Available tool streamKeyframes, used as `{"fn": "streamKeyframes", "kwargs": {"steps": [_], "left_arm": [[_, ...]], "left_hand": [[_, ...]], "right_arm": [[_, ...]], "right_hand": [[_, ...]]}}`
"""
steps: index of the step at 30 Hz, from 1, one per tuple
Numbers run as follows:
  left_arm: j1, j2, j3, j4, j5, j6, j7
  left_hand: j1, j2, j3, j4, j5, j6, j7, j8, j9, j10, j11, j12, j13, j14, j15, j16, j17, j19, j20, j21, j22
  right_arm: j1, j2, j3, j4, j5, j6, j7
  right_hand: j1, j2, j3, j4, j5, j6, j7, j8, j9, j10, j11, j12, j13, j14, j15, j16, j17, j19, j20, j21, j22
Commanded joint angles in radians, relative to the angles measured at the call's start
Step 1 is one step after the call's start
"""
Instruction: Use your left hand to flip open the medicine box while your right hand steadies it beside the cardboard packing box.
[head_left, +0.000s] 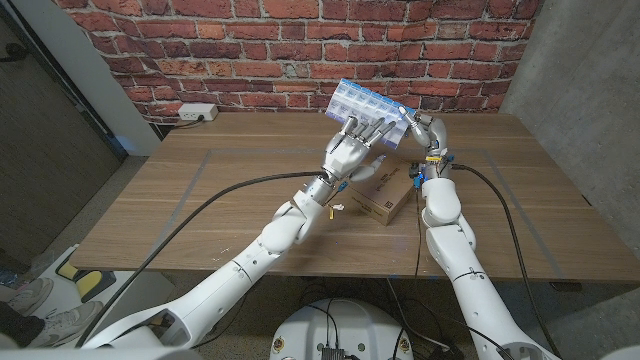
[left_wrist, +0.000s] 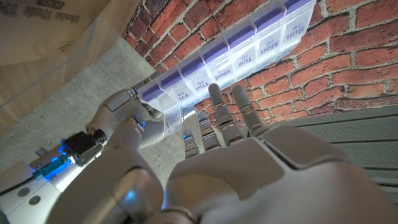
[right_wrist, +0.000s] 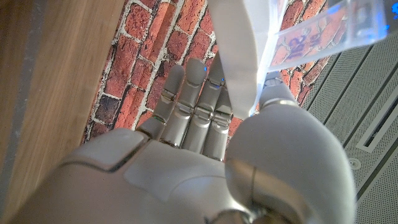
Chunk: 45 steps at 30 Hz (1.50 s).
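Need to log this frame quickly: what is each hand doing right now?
Left hand: fingers spread over the lidded face of the medicine box, not gripping it.
Right hand: holding the medicine box at its end, lifted off the table.

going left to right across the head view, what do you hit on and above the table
wall outlet → left hand reaching up to the medicine box → cardboard packing box → right hand holding the medicine box's right end
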Motion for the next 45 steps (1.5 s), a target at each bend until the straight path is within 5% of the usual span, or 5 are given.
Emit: {"fn": "streamKeyframes", "kwargs": {"steps": [1, 6, 10, 23, 45], "left_arm": [[-0.025, 0.023, 0.016, 0.048, -0.031, -0.044, 0.206], [-0.057, 0.076, 0.034, 0.029, -0.015, -0.115, 0.177], [-0.079, 0.082, 0.04, 0.056, -0.022, -0.155, 0.236], [-0.099, 0.085, 0.033, 0.103, -0.031, -0.256, 0.371], [0.15, -0.045, -0.283, -0.053, -0.387, -0.394, 0.208]], "left_hand": [[0.035, 0.025, 0.015, -0.01, 0.004, -0.225, -0.003, -0.088, -0.005, -0.032, 0.047, -0.033, 0.006, -0.023, -0.053, 0.0, 0.005, -0.066, -0.006, 0.009, -0.006], [0.016, 0.021, 0.004, 0.004, -0.001, -0.217, -0.006, -0.065, 0.01, -0.049, 0.007, -0.044, 0.009, -0.075, -0.047, -0.028, -0.005, -0.094, 0.007, 0.009, -0.008], [0.05, -0.015, -0.001, -0.023, 0.004, 0.283, -0.006, 0.114, 0.038, 0.144, -0.124, -0.007, 0.002, 0.011, -0.089, -0.003, -0.023, -0.061, 0.009, 0.037, -0.025], [0.116, -0.047, 0.011, -0.018, 0.014, 0.904, 0.027, 0.334, 0.037, 0.54, -0.13, 0.078, 0.034, 0.148, -0.146, 0.036, -0.014, -0.011, -0.011, 0.058, -0.079], [0.138, -0.009, 0.0, 0.011, -0.002, 0.813, 0.089, 0.347, 0.066, 0.505, -0.066, 0.173, 0.213, 0.145, -0.101, 0.037, 0.048, 0.0, -0.017, 0.089, -0.106]], "right_arm": [[0.01, 0.001, -0.004, 0.01, -0.006, -0.015, -0.009], [0.014, 0.003, -0.006, 0.013, -0.007, -0.007, -0.013], [0.017, 0.004, -0.007, 0.014, -0.008, -0.011, -0.015], [0.03, -0.001, -0.007, 0.01, -0.015, -0.018, -0.022], [0.036, -0.006, -0.01, -0.019, -0.04, -0.084, -0.046]], "right_hand": [[0.099, 0.092, 0.006, 0.0, 0.004, 0.01, 0.004, 0.002, 0.004, 0.052, -0.043, 0.001, 0.007, 0.004, -0.081, 0.001, 0.003, 0.004, -0.077, -0.004, 0.002], [0.1, 0.092, 0.006, -0.001, 0.004, 0.01, 0.005, 0.002, 0.005, 0.052, -0.042, 0.0, 0.006, 0.004, -0.081, -0.001, 0.0, 0.004, -0.077, -0.004, 0.002], [0.1, 0.092, 0.006, 0.0, 0.004, 0.01, 0.003, 0.001, 0.004, 0.054, -0.043, -0.003, 0.0, 0.008, -0.081, 0.004, 0.005, 0.004, -0.078, -0.005, 0.001], [0.1, 0.092, 0.007, 0.0, 0.003, 0.012, 0.004, 0.0, 0.004, 0.055, -0.042, -0.003, 0.001, 0.007, -0.081, 0.003, 0.005, 0.004, -0.08, -0.005, 0.002], [0.1, 0.092, 0.009, 0.0, 0.003, 0.012, 0.005, -0.001, 0.006, 0.055, -0.042, -0.001, 0.004, 0.007, -0.081, 0.003, 0.005, 0.007, -0.079, -0.005, 0.001]]}}
